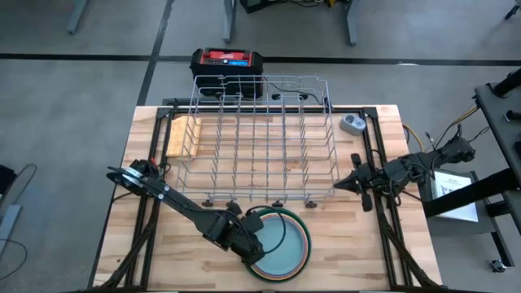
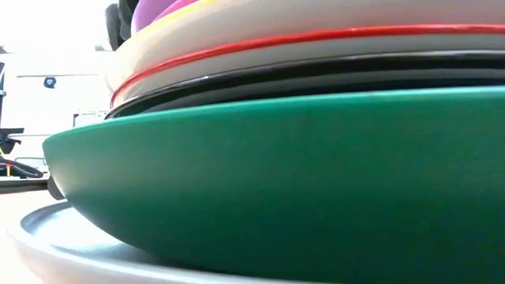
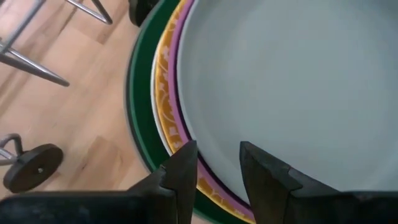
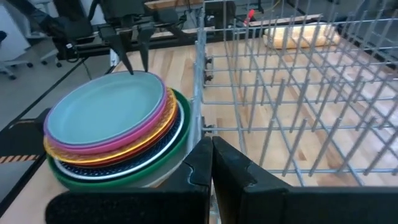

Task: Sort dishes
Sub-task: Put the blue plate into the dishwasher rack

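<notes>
Several plates (image 1: 279,242) sit stacked at the table's near edge, before the empty rack (image 1: 259,138); the left gripper (image 3: 214,163), open and empty, straddles the top plate's rim to grasp. The right gripper (image 4: 210,163) waits closed right of the rack.

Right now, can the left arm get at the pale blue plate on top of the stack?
Probably yes. The left claw is open, its fingers straddling the rim of the pale blue plate atop the stack, and nothing lies over it. The right claw waits beside the dish rack.
</notes>
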Tool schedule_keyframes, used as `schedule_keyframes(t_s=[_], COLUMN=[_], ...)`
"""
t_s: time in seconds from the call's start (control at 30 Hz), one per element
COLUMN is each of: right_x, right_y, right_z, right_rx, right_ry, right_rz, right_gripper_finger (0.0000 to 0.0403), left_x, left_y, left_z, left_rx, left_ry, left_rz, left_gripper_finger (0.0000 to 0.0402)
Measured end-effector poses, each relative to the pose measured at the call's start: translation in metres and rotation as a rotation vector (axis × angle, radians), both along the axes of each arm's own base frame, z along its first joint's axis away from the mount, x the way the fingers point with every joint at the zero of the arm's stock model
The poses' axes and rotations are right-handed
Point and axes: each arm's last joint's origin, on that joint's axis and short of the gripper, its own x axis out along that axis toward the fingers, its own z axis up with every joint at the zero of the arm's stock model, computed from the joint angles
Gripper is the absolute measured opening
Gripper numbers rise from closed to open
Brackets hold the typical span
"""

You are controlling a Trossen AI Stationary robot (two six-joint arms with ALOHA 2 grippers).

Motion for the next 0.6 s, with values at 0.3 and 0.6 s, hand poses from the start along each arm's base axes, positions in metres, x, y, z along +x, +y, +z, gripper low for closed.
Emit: schedule_keyframes(t_s=[0.3,0.6], right_x=[0.0001,0.0001], right_y=[-0.0006,-0.0006], right_z=[-0.0001,-0.0002], right_rx=[-0.009,-0.016], right_ry=[-0.002,-0.003], right_rz=[-0.019,-0.017], right_gripper_finger=[0.0000,0.0000], left_x=[-0.0001,-0.0002], left_y=[0.0007,0.0024], left_z=[-0.0003,-0.0008], left_rx=[0.017,0.065], left_ry=[-0.006,-0.024], left_rz=[0.010,0.026], left_gripper_finger=[0.0112,0.0112])
